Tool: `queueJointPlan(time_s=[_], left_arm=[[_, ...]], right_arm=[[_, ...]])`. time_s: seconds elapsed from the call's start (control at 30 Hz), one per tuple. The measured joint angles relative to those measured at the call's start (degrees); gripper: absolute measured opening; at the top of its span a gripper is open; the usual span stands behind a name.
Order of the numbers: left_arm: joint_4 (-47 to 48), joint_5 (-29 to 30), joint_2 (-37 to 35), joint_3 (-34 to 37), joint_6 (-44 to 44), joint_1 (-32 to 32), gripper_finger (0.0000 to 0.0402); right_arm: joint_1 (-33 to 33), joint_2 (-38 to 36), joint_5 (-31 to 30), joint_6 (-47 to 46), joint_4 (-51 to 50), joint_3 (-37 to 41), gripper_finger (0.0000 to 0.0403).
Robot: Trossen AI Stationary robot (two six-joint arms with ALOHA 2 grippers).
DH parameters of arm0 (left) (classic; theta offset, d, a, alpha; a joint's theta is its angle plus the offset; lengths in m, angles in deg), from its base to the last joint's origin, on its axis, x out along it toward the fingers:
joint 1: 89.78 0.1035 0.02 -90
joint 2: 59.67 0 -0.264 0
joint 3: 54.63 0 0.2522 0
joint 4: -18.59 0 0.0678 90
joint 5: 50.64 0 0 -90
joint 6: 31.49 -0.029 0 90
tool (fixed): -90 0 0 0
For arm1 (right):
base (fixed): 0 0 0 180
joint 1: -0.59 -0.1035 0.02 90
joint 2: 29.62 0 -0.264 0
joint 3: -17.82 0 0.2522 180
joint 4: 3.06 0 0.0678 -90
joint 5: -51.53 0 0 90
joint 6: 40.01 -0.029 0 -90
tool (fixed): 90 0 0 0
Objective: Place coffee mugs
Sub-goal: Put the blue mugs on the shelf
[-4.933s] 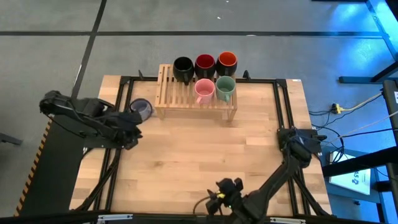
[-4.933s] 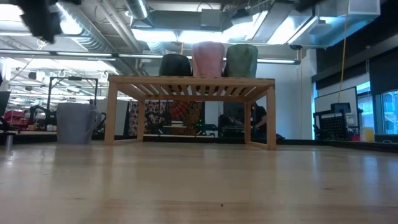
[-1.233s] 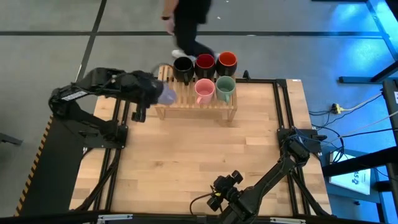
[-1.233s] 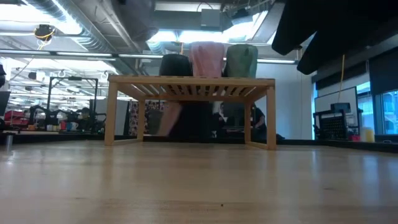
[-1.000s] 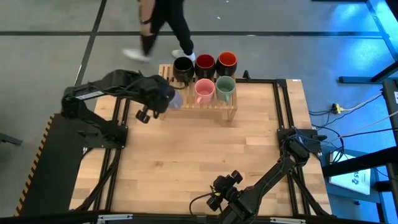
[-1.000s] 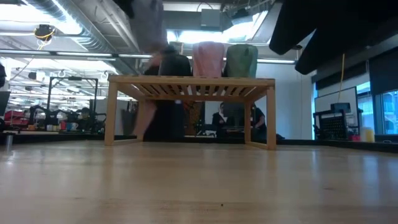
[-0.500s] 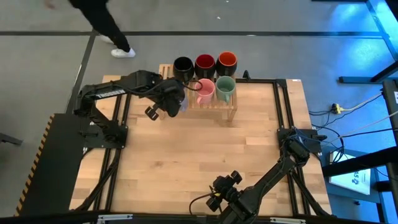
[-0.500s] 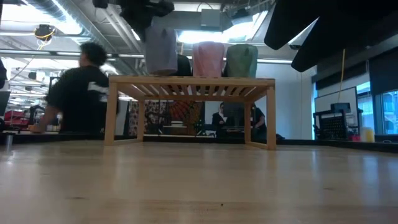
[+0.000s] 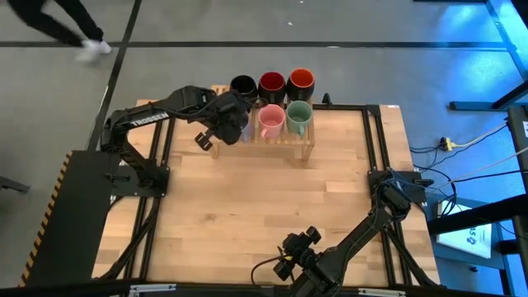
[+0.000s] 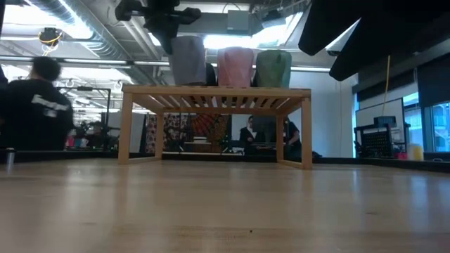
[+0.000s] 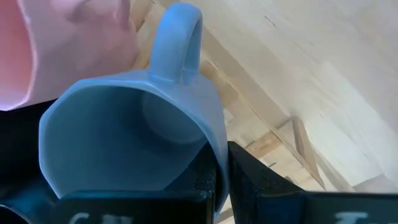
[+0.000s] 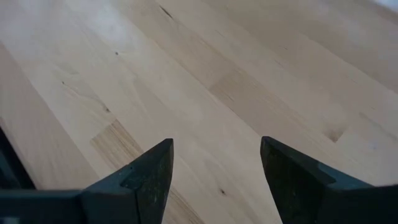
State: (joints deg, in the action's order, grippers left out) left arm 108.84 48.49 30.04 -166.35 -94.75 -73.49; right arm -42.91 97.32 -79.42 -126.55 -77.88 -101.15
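We see the left hand (image 9: 224, 122) grasping the lavender ceramic mug (image 11: 134, 134) beside the pink ceramic mug (image 9: 271, 121), upper-centre; right hand (image 12: 214, 174) released, lower frame.

We are in a robotics lab or workshop. Past the far edge of our wooden table (image 10: 225, 211) run bare ceiling ducts (image 10: 105, 35) and strip lights (image 10: 232, 39), benches crowded with equipment (image 10: 380, 140), and people (image 10: 39, 105) at work; around the table lie grey concrete floor (image 9: 346, 21) and loose cables (image 9: 462, 144).
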Motion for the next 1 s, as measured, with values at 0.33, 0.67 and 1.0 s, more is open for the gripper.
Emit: queueJointPlan(time_s=[0.33,0.67,1.0], left_arm=[[-0.42,-1.35,0.37,0.00,0.12,1.54,0.0021],[-1.77,-1.62,0.35,0.00,0.06,1.47,0.0054],[-6.00,-0.93,0.35,0.00,0.06,1.49,0.0061]], right_arm=[[0.02,0.00,0.00,-0.04,0.04,-0.02,0.0227],[0.02,0.00,0.00,-0.11,0.04,-0.02,0.0227],[0.02,0.00,0.00,-0.11,0.04,0.00,0.0227]])
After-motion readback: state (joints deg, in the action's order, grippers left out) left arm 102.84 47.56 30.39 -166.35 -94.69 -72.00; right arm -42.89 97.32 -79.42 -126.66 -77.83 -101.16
